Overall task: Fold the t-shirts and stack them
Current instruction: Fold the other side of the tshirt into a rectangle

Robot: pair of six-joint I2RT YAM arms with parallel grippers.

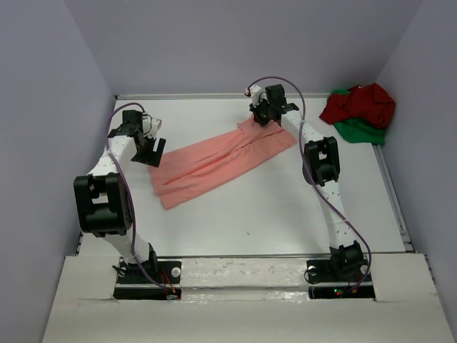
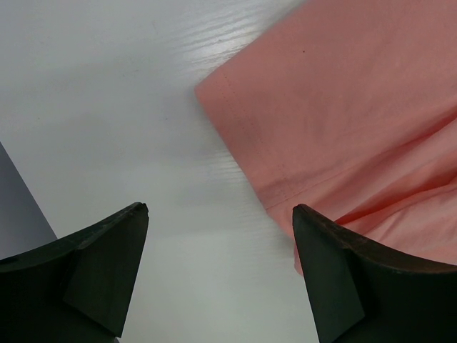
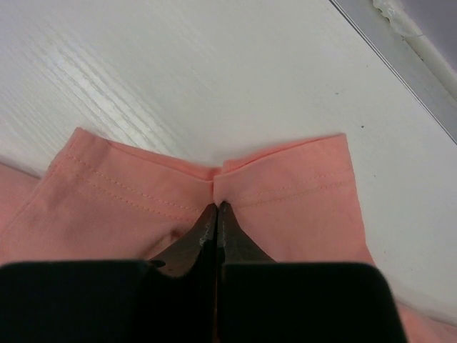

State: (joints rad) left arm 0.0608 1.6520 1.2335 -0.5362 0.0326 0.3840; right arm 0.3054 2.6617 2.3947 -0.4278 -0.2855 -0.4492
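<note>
The right arm stretches far out from its base, elbow raised near mid-counter, its forearm angling left toward the back edge. Its end effector (image 3: 216, 207) points down onto the far end of the pink shirt (image 1: 214, 161). The jaws are pressed together, pinching the stitched hem, which puckers into a small fold at the tips.

The left arm is folded up: the shoulder joint sits high over its base, and the forearm rises toward the back and hooks down. Its end effector (image 2: 218, 211) hangs spread wide over the bare counter (image 1: 250, 214), just beside the shirt's far-left corner, gripping nothing.

The pink shirt lies as a long, creased band slanting across the middle of the counter. The red shirt (image 1: 364, 103) lies crumpled atop the green shirt (image 1: 360, 131) in the far right corner, well apart from both arms.
</note>
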